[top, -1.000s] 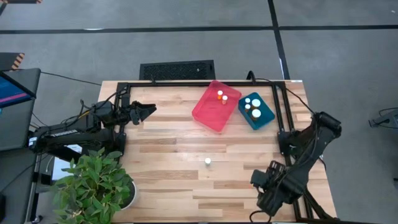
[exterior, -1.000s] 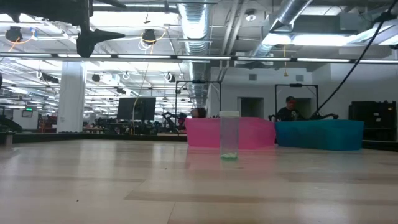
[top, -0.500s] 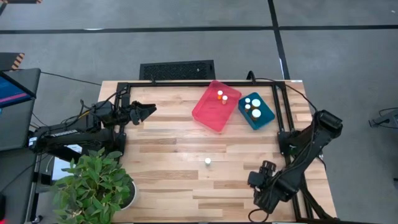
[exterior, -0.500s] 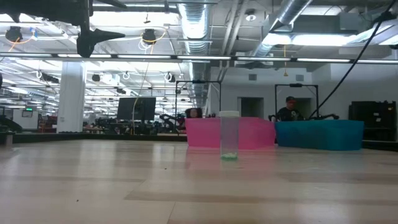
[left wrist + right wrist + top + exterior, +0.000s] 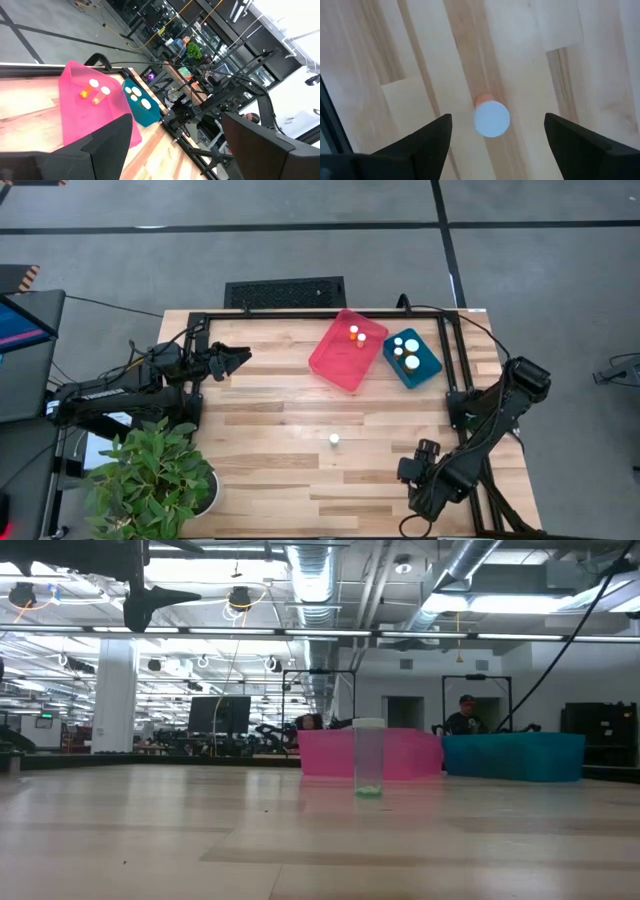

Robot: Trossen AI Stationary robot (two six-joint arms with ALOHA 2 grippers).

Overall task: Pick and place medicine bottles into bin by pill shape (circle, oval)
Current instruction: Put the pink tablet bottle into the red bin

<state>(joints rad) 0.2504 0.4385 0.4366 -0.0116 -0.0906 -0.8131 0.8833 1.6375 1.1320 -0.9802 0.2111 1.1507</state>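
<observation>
Between right tool [image 5: 492,132] fingers — orange bottle [image 5: 491,116], white-capped.

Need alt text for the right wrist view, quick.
Looking down between the right gripper's open jaws, an orange medicine bottle with a white cap stands on the pale wooden table, centred in the gap and not yet touched.

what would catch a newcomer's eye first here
The pink bin and the teal bin, side by side at the table's far edge, each holding white-capped bottles. Next, a lone bottle standing mid-table, with the right pincer open near the table's near right edge. A leafy plant sits at the near left corner.
</observation>
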